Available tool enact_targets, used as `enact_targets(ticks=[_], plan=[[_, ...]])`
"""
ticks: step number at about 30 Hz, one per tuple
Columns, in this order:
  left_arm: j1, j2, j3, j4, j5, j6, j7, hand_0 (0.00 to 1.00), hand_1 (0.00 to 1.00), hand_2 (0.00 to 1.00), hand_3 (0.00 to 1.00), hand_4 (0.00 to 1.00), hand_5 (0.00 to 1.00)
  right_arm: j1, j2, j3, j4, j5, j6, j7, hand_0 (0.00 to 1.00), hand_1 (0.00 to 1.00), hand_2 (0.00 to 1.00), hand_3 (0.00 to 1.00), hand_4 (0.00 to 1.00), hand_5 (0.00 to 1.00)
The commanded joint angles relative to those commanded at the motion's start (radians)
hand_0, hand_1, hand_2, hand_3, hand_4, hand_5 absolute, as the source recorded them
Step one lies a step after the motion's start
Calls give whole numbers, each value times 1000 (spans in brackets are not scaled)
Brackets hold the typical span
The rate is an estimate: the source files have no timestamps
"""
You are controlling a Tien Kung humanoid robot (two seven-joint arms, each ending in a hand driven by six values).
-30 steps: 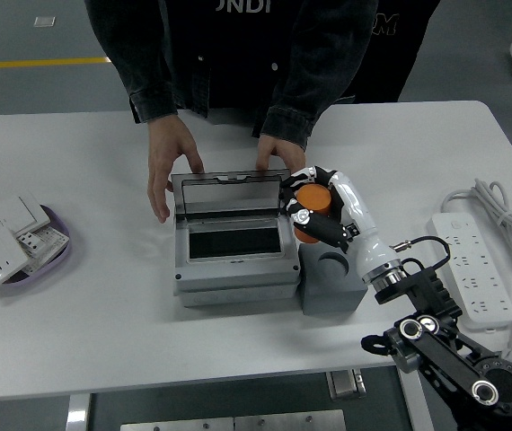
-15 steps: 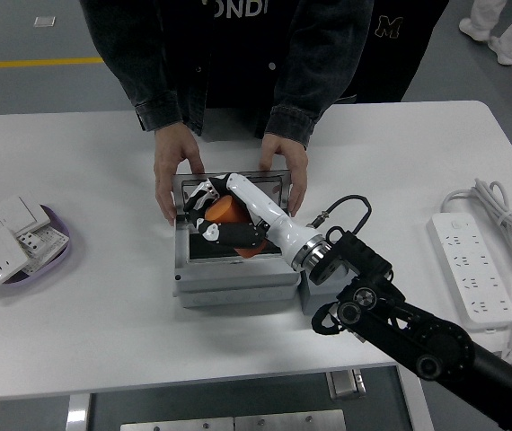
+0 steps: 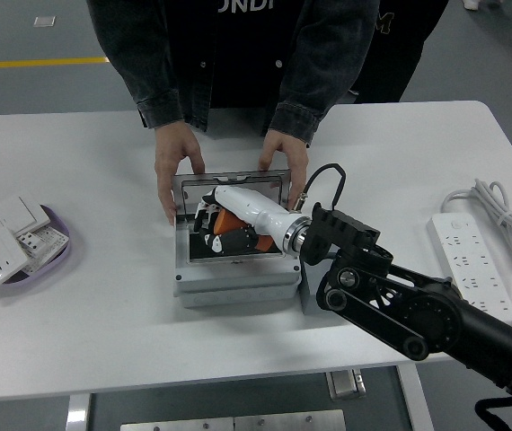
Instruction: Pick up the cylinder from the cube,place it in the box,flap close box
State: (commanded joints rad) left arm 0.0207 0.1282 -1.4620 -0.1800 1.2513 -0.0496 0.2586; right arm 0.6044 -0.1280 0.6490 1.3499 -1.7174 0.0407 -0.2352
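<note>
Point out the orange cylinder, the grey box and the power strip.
orange cylinder (image 3: 227,220), head view, its top between the fingers.
grey box (image 3: 235,285), head view, front wall.
power strip (image 3: 473,265), head view, middle of its body.

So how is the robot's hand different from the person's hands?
The robot's hand is white and black and reaches down inside the grey box; the person's hands are bare and stay outside, at the box's far corners. The robot's hand holds the orange cylinder; the person's hands hold nothing and only steady the box. All are at the same box.
</note>
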Motion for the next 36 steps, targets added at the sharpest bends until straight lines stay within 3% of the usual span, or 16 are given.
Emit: enact_targets(ticks=[5,6,11,12,17,18,23,24,25,29,30,36], plan=[[-1,1,0,0,1,0,0,636,661,580,672,725,317,9,-5,-5,-10,-9,10,13,122,245,384,344,2,2],[-1,1,0,0,0,0,0,636,661,580,672,725,317,10,-6,-6,-12,-8,9,16,381,438,503,527,432,2],[-2,2,-1,0,2,0,0,636,661,580,672,725,317,14,-7,-15,-17,7,3,31,381,438,503,527,432,2],[-2,2,-1,0,1,0,0,636,660,580,672,724,317,14,-7,-17,-18,12,2,33,665,635,631,671,552,2],[-2,2,0,0,2,-1,0,636,660,580,672,724,317,15,-6,-22,-25,32,2,44,665,635,631,671,552,2],[-2,2,1,0,1,-1,0,636,661,580,672,724,317,15,-7,-23,-26,35,2,44,668,651,657,692,475,49],[-4,4,2,0,2,-1,-2,636,661,580,672,724,317,15,-6,-24,-28,42,-1,48,668,651,657,692,475,49],[-4,4,2,0,1,-1,-2,636,661,580,672,724,316,14,-6,-24,-28,45,-5,51,679,656,666,695,462,110],[-4,4,2,0,1,-1,-2,636,661,580,672,724,316,12,-7,-23,-28,49,-9,54,679,656,666,695,462,110],[-3,2,4,0,0,-2,-3,636,661,580,672,724,316,-10,-10,-16,-19,116,-53,105,679,656,666,695,462,110],[-2,2,5,0,-1,-2,-3,636,661,580,672,724,316,-15,-11,-14,-14,132,-63,118,693,657,668,696,471,156],[1,0,7,0,-3,-1,-3,636,661,580,672,723,313,-56,-22,24,49,264,-118,211,688,649,667,692,477,162]])
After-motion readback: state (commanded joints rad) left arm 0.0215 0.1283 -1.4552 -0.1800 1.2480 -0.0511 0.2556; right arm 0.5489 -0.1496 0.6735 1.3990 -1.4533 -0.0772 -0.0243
